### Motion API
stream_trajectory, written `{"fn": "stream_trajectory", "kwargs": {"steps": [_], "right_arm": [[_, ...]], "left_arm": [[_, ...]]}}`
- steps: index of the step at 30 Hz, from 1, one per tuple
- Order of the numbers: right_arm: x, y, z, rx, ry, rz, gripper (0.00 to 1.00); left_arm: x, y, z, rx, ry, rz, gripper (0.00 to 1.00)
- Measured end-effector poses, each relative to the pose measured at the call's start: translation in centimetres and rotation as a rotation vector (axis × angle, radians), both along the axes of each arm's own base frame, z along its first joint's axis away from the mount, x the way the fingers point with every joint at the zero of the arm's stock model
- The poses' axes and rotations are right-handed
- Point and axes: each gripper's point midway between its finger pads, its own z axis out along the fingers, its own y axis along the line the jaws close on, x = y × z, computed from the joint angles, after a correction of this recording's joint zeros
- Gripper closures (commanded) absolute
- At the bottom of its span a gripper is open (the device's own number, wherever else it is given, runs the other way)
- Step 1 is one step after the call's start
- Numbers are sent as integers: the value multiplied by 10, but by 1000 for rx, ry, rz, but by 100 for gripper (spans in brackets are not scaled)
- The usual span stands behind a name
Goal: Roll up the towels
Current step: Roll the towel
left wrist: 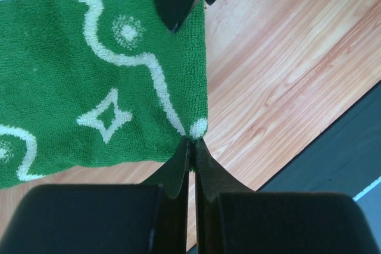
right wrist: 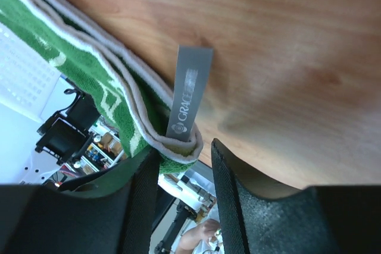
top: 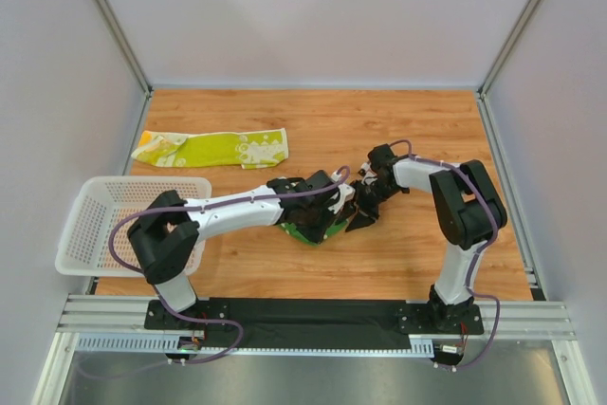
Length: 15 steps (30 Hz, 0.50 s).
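Left wrist | left claw (left wrist: pixel 191 143) pinches green towel (left wrist: pixel 89 75) corner | right claw (right wrist: pixel 183 147) parted

**Fuzzy terry on smooth wood**

Starting with the green towel (left wrist: pixel 89 87): looped terry cloth, matt and nubbly, white pattern just as fuzzy. Over to the grey label (right wrist: pixel 189 93), centre frame: flat woven ribbon, faint sheen. Beneath, the table (left wrist: pixel 286 75): grained wood, smooth, soft satin gloss. Far left, the basket (top: pixel 142 181): white plastic mesh, slightly shiny.

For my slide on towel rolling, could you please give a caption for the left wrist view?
Left gripper shut on a corner of the green towel, with the wooden table beside it.
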Motion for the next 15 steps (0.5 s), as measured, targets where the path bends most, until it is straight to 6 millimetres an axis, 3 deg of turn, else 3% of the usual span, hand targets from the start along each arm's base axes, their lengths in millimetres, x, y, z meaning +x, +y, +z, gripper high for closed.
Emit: {"fn": "stream_trajectory", "kwargs": {"steps": [8,11,14,15], "right_arm": [[8,0,-4,-21,-8,-8,73],[15,1,-2,-24,-26,-11,82],[20,3,1,-24,-37,-13,100],[21,3,2,-25,-40,-13,100]], "left_arm": [[4,1,11,-63,4,31,99],[3,1,8,-67,9,29,99],[2,2,6,-68,9,30,99],[2,1,5,-69,9,30,99]]}}
